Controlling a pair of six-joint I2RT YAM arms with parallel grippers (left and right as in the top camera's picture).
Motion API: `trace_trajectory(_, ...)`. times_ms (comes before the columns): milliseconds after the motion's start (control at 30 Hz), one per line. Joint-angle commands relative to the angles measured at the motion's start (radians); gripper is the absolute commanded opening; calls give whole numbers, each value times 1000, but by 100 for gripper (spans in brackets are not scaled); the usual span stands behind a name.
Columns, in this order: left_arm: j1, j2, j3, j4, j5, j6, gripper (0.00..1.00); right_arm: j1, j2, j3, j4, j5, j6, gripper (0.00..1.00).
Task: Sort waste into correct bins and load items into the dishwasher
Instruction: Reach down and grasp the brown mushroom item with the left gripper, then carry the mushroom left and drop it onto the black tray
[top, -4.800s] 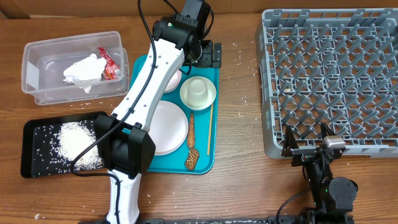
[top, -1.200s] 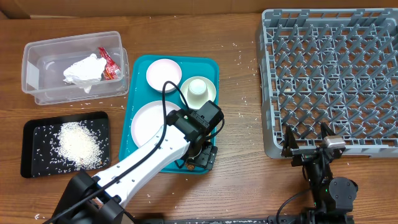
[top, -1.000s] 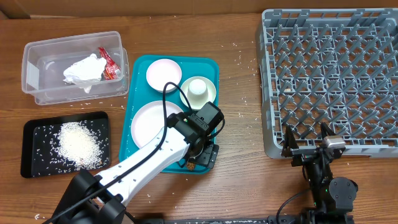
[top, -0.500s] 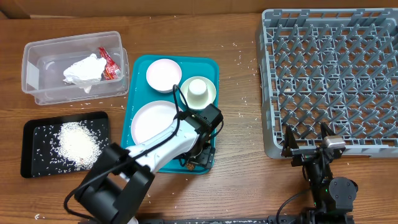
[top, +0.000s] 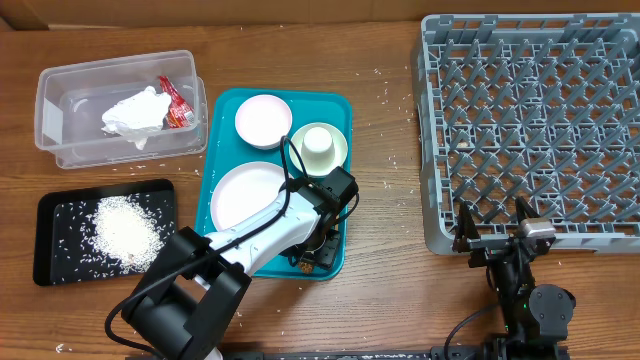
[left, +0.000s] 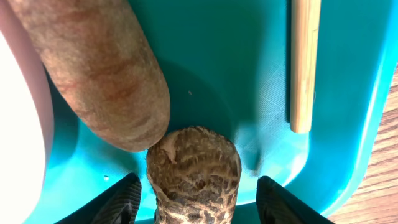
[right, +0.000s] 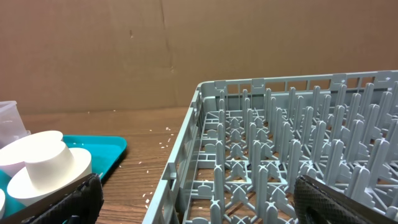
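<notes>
Inside the partly open, empty left pincer (left: 199, 190) sits the lumpy brown food scrap (left: 194, 163), probably light, rough and crumbly; grip its sides gently.

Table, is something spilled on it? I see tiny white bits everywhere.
Yes. Loose white rice grains lie scattered on the wooden table, between the teal tray and the grey dish rack. They look spilled: most of the rice sits heaped in the black tray.

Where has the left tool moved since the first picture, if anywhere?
Yes: the left tool went from the tray's far edge to its near end.
</notes>
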Motion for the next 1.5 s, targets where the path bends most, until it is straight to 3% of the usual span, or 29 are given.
trace_trajectory(0,7,18,-5,3,6,16,58,-6,-1,-10,5,9,-3,100)
trace_trajectory(333,13,18,-5,7,-13,7,53,-6,-1,-10,5,9,-4,100)
trace_trajectory(433,14,19,-5,11,-19,7,40,-6,-1,-10,4,9,-3,100)
trace_trajectory(633,14,18,-5,3,-15,-8,34,-6,-1,-10,5,9,-4,100)
trace_trajectory(1067,40,5,183,-193,30,-65,35,-6,-1,-10,4,9,-4,100)
trace_trajectory(1267,162,2,386,-363,-53,-64,36,-6,-1,-10,5,9,-4,100)
trace_trajectory(1467,351,-2,476,-447,-127,-65,36,-6,-1,-10,5,9,-4,100)
